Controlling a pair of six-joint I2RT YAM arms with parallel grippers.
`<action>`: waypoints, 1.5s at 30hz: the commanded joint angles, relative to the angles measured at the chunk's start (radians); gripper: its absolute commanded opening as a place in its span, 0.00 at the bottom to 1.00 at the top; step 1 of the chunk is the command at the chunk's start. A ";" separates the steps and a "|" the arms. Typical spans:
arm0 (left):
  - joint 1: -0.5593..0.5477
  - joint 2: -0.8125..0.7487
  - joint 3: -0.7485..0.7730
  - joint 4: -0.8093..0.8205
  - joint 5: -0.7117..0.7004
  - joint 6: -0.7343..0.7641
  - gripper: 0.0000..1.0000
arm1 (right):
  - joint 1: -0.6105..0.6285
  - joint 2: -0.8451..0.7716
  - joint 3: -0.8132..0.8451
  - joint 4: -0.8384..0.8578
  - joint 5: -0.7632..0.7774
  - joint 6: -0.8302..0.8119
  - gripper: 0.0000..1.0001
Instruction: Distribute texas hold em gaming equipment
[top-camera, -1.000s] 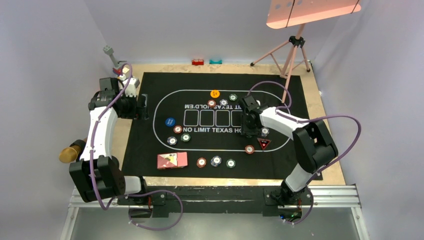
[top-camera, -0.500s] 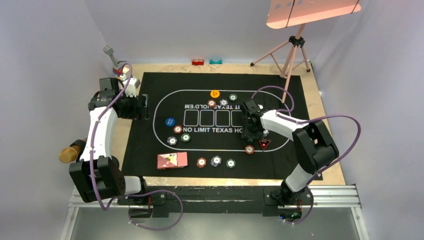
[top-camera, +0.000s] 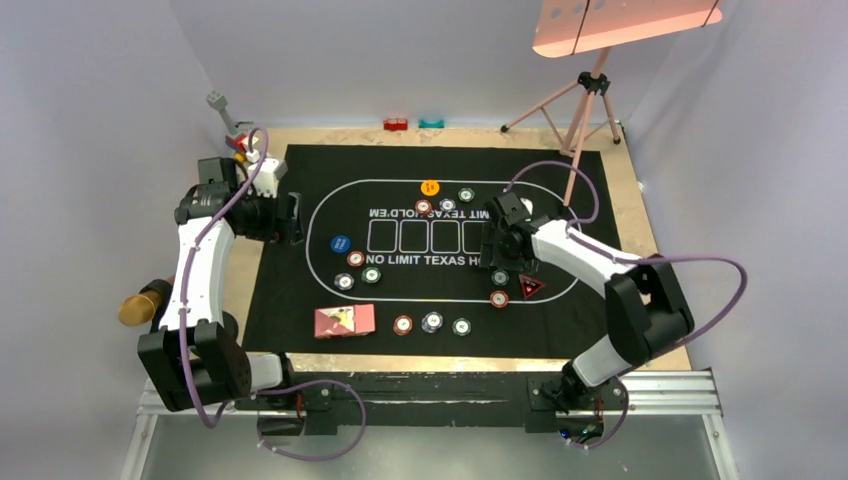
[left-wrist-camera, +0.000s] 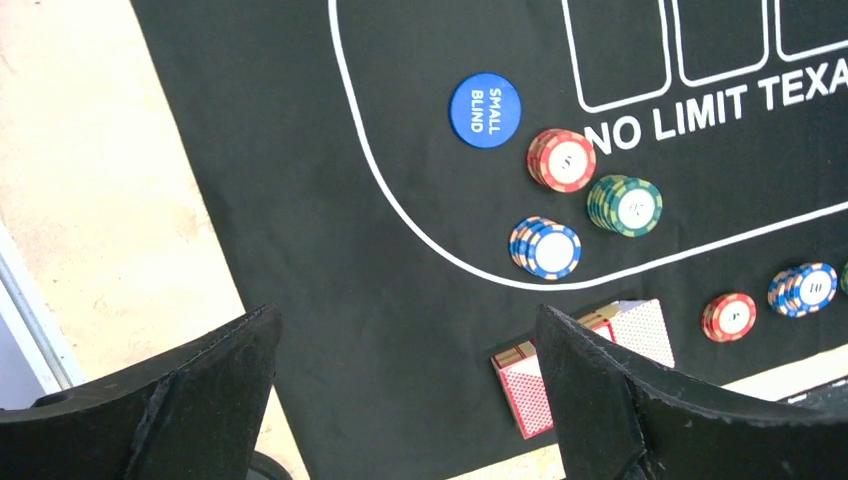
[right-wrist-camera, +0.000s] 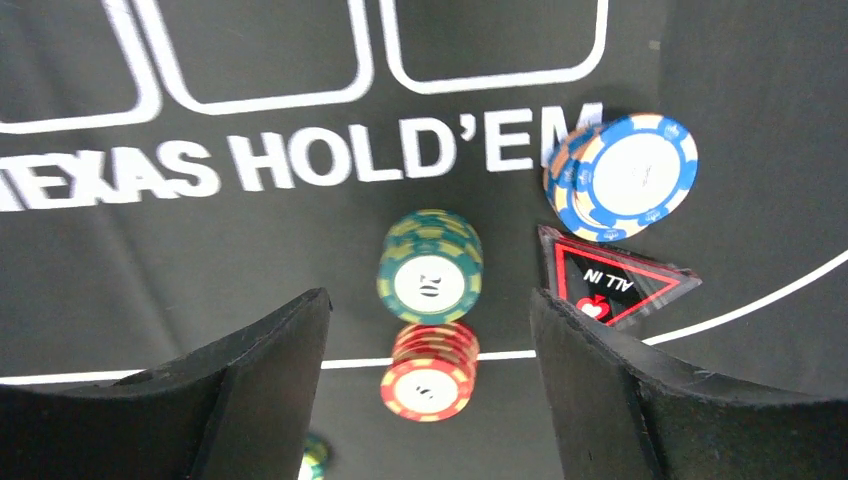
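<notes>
Left wrist view: the card pack (left-wrist-camera: 530, 388) is half tucked behind a finger (left-wrist-camera: 640, 410) of the left gripper (left-wrist-camera: 407, 320), and a green chip (left-wrist-camera: 845, 278) gets sliced by the right edge. Right wrist view, a blurry chip (right-wrist-camera: 315, 455) runs off the bottom. Up top, chip faces (top-camera: 461, 326) are too small to read.

Chip stacks (top-camera: 432, 322) on a black mat (top-camera: 300, 290).
The right gripper (top-camera: 499, 258) hangs by a green chip stack (top-camera: 500, 278); a red stack (top-camera: 499, 298) and triangle marker (top-camera: 530, 288) lie just beside it, red-backed cards (top-camera: 344, 321) at the mat's near-left.
</notes>
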 joint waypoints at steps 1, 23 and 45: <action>-0.040 -0.068 -0.023 -0.055 0.070 0.118 1.00 | 0.007 -0.111 0.112 -0.002 -0.028 -0.034 0.76; -0.423 -0.367 -0.444 -0.181 0.116 0.729 1.00 | 0.060 -0.197 0.181 0.173 -0.265 -0.180 0.79; -0.624 -0.157 -0.536 0.072 0.010 0.577 1.00 | 0.058 -0.202 0.190 0.203 -0.373 -0.246 0.80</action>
